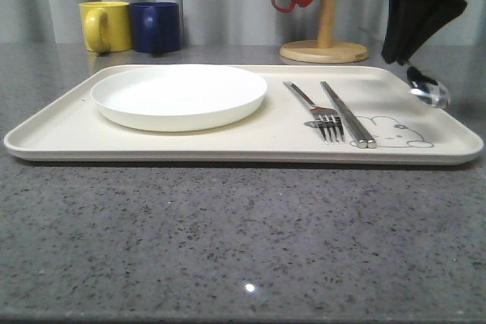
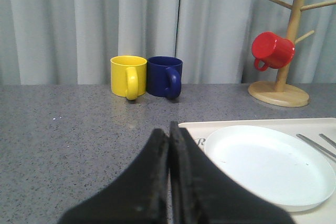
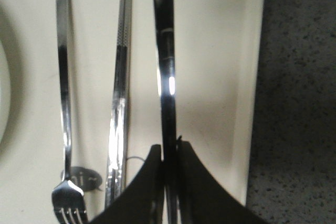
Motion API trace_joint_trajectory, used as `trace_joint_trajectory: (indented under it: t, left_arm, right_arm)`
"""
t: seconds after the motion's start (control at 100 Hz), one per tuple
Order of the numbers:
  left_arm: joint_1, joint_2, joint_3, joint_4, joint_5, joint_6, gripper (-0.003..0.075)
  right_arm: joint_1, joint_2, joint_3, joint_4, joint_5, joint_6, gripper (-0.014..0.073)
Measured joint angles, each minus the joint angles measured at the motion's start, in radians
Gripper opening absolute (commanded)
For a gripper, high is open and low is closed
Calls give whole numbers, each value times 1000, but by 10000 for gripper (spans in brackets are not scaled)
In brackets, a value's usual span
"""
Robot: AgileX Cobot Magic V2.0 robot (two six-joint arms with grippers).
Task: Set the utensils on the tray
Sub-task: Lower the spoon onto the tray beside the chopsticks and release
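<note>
— Two of the slim silver utensils lie on the large cream rectangular tray (image 1: 61,138), from where I sit at the controls: the four-tined metal fork (image 1: 315,114) and the pair of flat straight chopsticks (image 1: 348,114), side by side, to the right of the round white plate (image 1: 179,95).

— And the third piece?

— I have the oval-bowled shiny spoon (image 1: 429,92) in the right pincer (image 3: 170,174). Its black fingers (image 3: 202,182) are pinched on the spoon's handle. In the front view the bowl hangs at the tray's right edge, lifted off the surface and tilted down.

— Where does it sit against the others?

— In the right wrist view the handle runs alongside the chopsticks, between them and the tray's rim, with grey speckled table (image 1: 228,248) beyond the rim.

— Your left side?

— The left pincer (image 2: 169,182) is pressed together with nothing between its jaws, over the table just beside the tray's left corner. Past it I see a yellow mug (image 2: 128,76) touching a dark blue mug (image 2: 165,76), and a red mug (image 2: 273,50) on a wooden mug tree (image 2: 286,51).
</note>
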Motion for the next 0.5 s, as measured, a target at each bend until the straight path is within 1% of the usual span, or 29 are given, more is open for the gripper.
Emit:
trace_joint_trajectory:
  t: [0.22,0.28,0.35,0.5]
  left_arm:
    - [0,0,0,0,0,0,-18]
    - [0,0,0,0,0,0,-18]
    - [0,0,0,0,0,0,-18]
    - [0,0,0,0,0,0,-18]
  right_arm:
    - [0,79,0,0,-2,6,-55]
    - [0,90,0,0,-4,6,-36]
    - [0,98,0,0,-4,6,19]
    - [0,98,0,0,-6,6,208]
